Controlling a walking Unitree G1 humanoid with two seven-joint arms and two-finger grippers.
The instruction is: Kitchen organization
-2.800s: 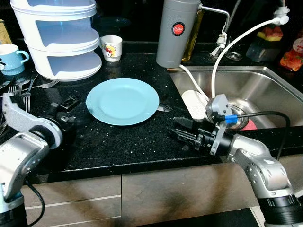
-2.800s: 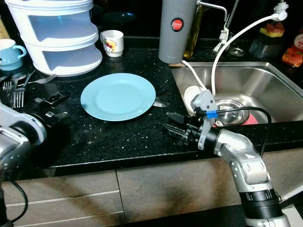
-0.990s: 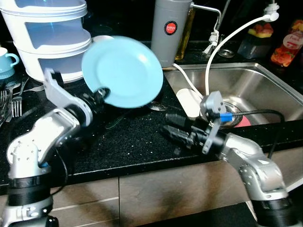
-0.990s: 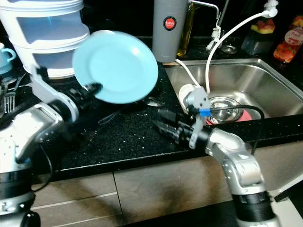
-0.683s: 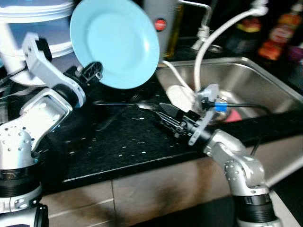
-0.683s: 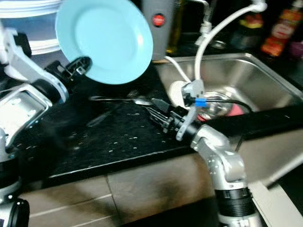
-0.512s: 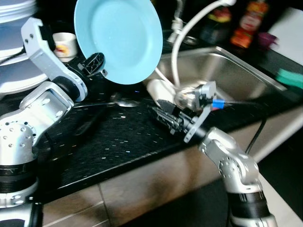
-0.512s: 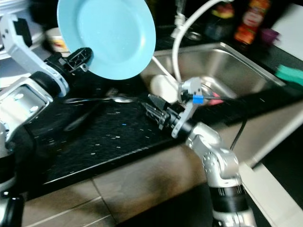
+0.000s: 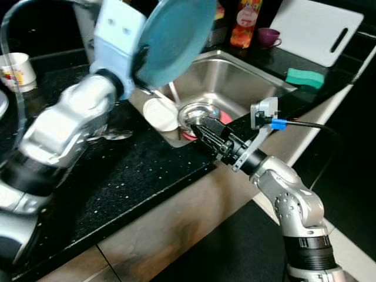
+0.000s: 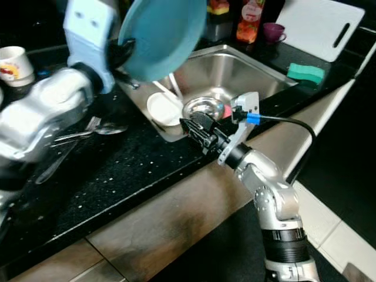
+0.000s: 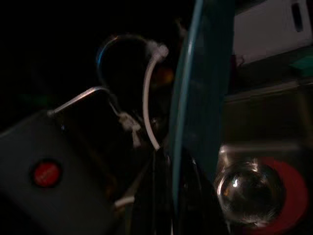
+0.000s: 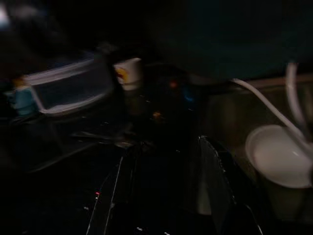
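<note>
Standing at the far left of the black counter (image 9: 135, 182), a white mug (image 9: 14, 67) with a printed figure sits near the back edge. Next comes the left arm, raised high, its left gripper (image 10: 125, 51) pinching the light-blue plate (image 10: 161, 35) by the lower rim. The left wrist view shows the plate edge-on, its rim clamped between the two black fingers (image 11: 154, 196), one on each face. The plate is tilted steeply, held in the air above the counter's edge and the near-left corner of the steel sink (image 9: 247, 82).

Below the left arm, a spoon (image 10: 108, 128) and other cutlery lie on the counter. Inside the sink, a white bowl (image 10: 164, 108) leans at the left wall, with a round metal bowl (image 10: 202, 107) and a red item beside it.

Further right, the right gripper (image 9: 205, 132) hovers over the sink's front rim, near the metal bowl, holding nothing; the right wrist view shows its fingers (image 12: 212, 186) spread apart.

Beyond the sink to the right lie a green sponge (image 9: 305, 77), a purple cup (image 9: 268, 37), sauce bottles (image 9: 245, 23) and a white cutting board (image 9: 317, 29).
</note>
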